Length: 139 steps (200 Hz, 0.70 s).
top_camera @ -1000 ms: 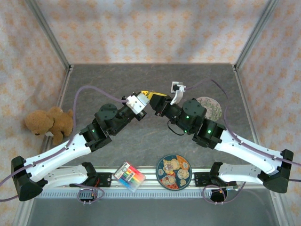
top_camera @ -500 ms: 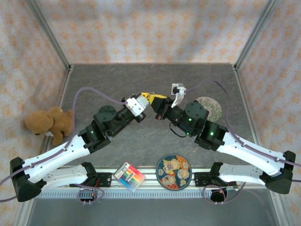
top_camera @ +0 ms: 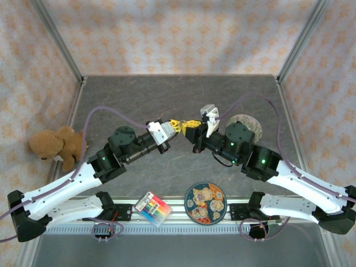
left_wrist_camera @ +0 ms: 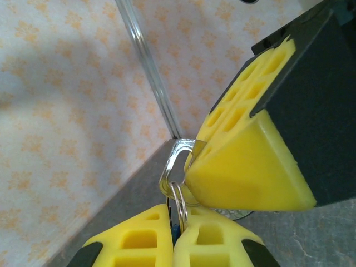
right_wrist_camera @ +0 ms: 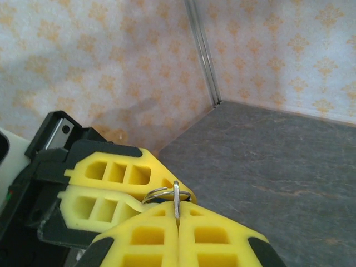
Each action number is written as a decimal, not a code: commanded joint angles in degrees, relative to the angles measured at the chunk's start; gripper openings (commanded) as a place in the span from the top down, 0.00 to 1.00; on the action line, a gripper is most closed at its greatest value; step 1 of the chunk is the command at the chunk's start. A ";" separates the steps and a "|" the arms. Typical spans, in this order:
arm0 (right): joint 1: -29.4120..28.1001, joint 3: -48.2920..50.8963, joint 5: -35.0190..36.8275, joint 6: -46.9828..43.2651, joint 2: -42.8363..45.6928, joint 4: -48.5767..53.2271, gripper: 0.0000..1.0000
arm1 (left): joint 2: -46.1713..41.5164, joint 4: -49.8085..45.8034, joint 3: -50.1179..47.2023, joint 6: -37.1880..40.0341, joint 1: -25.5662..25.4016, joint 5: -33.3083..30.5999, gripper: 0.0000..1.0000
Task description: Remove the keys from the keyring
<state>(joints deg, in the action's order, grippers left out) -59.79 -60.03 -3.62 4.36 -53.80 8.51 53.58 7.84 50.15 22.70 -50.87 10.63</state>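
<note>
So both arms meet nose to nose in the air over the middle of the table (top_camera: pixel 167 94). Everything hinges on the tiny bit of metal bridging them. The left gripper (top_camera: pixel 176 123) has its yellow fingers pressed together on the keyring (left_wrist_camera: pixel 178 204), with a sliver of blue tag just peeking out between the pads. The right gripper (top_camera: pixel 186 125) is clamped shut on the key (left_wrist_camera: pixel 177 158). From the left wrist view, the key's shank disappears into the right fingers. Its silvery head pokes out toward the left gripper, with the wire loop threaded through the hole. So the key's long axis runs pretty much along the line between the two grippers, side to side as seen from overhead, and the ring sits edge-on right at the junction. Neither arm is "nearer", since each already has its own piece and they're almost touching. I'd guess the next move is a twist or slide to walk the key's head around the coil, not a straight tug. I can't tell where the split in the ring is, though. Compared with a second ago, the whole meeting point has drifted toward the near side of the table. The right arm has also swung its elbow further out to the right.
</note>
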 commanded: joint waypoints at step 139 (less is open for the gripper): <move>1.17 9.05 -4.34 -13.57 9.42 -4.53 1.00 | -5.99 6.96 0.19 -5.74 1.42 11.60 1.00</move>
<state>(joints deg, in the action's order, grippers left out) -59.70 -53.54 -10.31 -6.07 -46.87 3.31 51.11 7.16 49.87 19.31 -50.52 20.47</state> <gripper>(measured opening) 0.040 0.051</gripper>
